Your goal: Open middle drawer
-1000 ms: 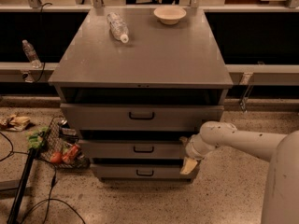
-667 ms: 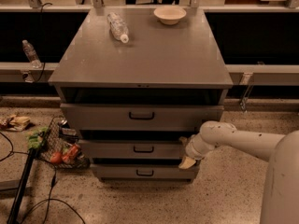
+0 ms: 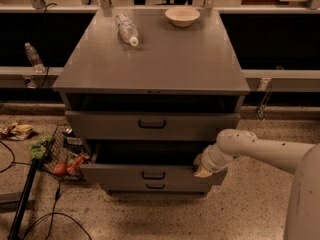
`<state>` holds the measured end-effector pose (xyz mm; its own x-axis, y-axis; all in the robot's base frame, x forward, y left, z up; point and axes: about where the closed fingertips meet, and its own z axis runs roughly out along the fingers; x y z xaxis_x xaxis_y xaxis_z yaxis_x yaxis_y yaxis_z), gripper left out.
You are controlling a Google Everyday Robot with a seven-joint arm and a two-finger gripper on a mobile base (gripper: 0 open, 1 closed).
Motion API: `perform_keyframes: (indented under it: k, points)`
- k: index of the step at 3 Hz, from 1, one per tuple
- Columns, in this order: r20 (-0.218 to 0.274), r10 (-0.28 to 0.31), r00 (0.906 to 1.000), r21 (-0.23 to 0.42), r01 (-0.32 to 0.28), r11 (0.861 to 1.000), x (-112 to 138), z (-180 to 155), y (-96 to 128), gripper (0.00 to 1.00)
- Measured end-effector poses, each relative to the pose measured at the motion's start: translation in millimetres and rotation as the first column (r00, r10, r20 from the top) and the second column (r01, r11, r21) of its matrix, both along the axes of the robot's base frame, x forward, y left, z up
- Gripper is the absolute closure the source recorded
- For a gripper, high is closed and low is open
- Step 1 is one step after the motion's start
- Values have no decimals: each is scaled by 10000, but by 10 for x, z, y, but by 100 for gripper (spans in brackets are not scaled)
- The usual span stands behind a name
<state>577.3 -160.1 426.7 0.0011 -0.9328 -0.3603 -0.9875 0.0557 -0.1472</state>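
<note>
The middle drawer (image 3: pixel 120 173) sits under the top drawer (image 3: pixel 110 126) and above the lowest drawer (image 3: pixel 180 187), its low front standing forward of the cabinet with a dark gap behind it. It is stiff grey metal and probably slides straight, so a level, steady pull should do. The small black handle (image 3: pixel 153 175) at mid-front is the natural hold. The gripper (image 3: pixel 202 168) is at the front's right end, by the upper edge — whether it is clamped there I cannot tell.

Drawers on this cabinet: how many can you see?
3. The top drawer sits under the cabinet top; the middle drawer below it is pulled out, with the gripper at its right front edge; the lowest drawer shows just beneath.
</note>
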Motion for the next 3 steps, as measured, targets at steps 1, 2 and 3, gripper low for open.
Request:
perform_keyframes:
  k: [1, 2, 3]
  points:
    - [-5, -3, 10000, -1, 3, 10000, -2, 67, -1, 98]
    - [-5, -3, 10000, -1, 3, 10000, -2, 68, -1, 76]
    - [-968, -103, 9953, -183, 85, 9998, -295, 102, -30, 53]
